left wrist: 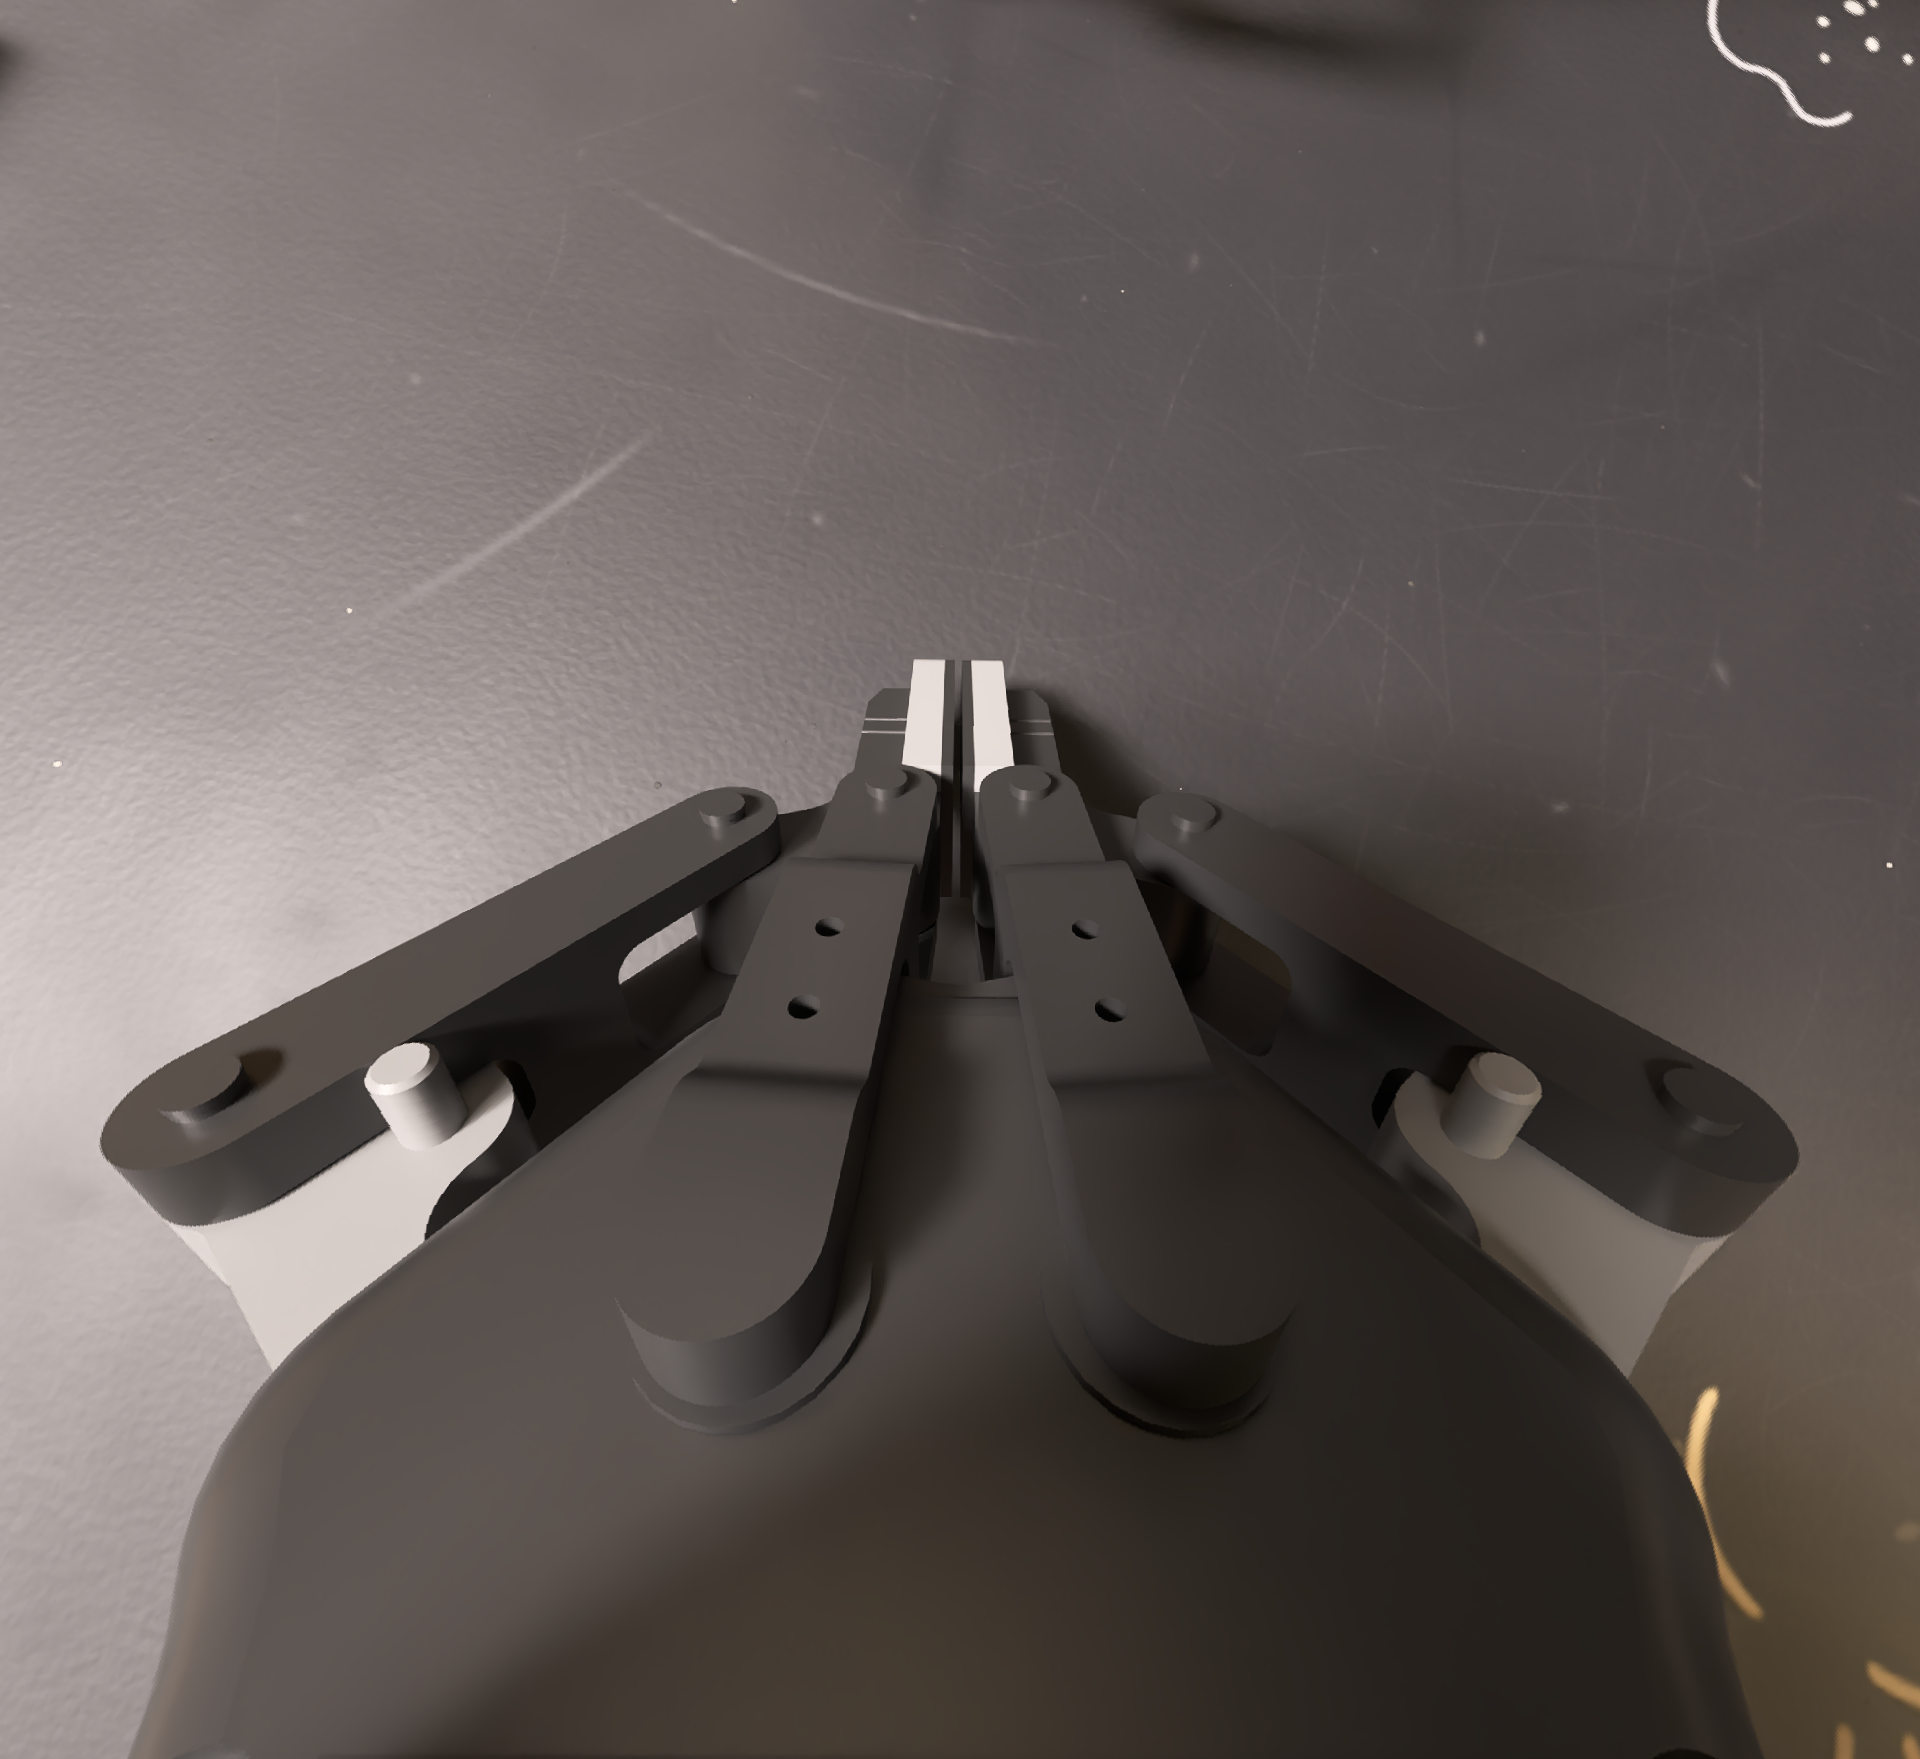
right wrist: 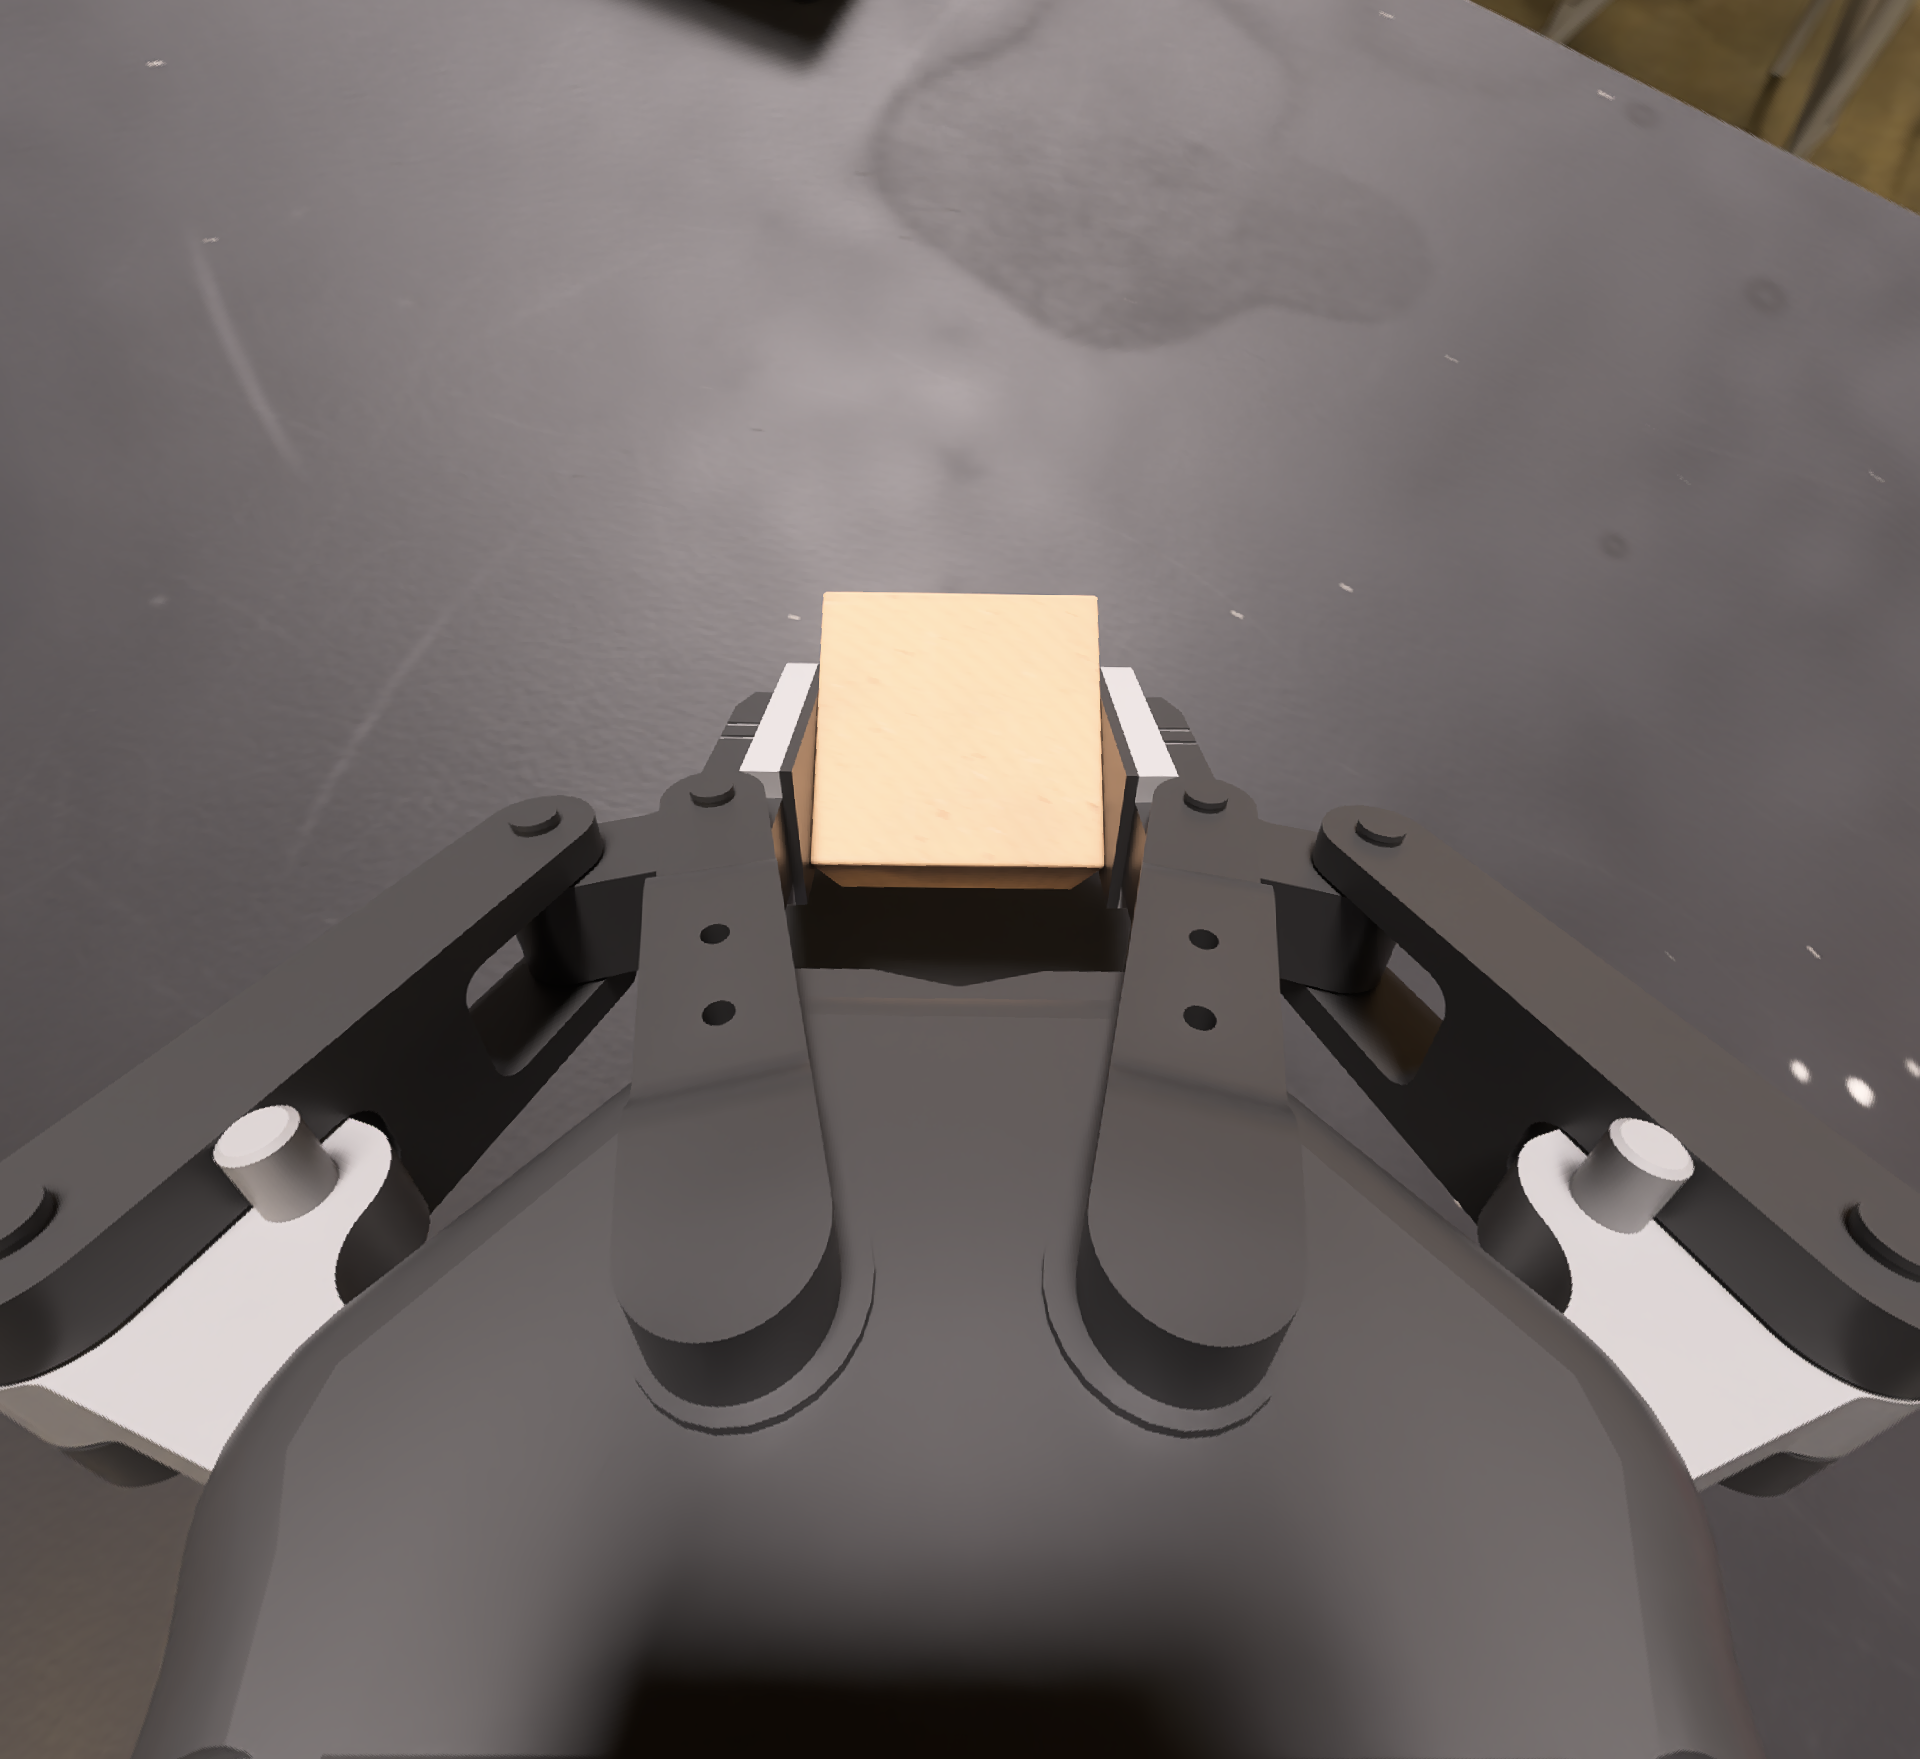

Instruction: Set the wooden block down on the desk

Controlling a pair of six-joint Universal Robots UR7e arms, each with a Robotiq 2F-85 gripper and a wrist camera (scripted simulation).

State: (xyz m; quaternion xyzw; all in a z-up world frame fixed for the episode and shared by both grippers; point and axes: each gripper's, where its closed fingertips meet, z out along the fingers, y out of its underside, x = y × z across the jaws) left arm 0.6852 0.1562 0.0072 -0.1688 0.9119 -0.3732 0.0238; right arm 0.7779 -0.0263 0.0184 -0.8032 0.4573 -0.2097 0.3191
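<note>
While the left pincer (left wrist: 959,693) sits closed, the right pincer (right wrist: 958,712) clamps the wooden block (right wrist: 956,733)

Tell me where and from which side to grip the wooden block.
Grip the pale wooden cube-shaped block on its two flat, parallel side faces, coming from above with a finger on each. The right claw holds it this way; the left claw is shut and empty above the dark grey desk.
</note>
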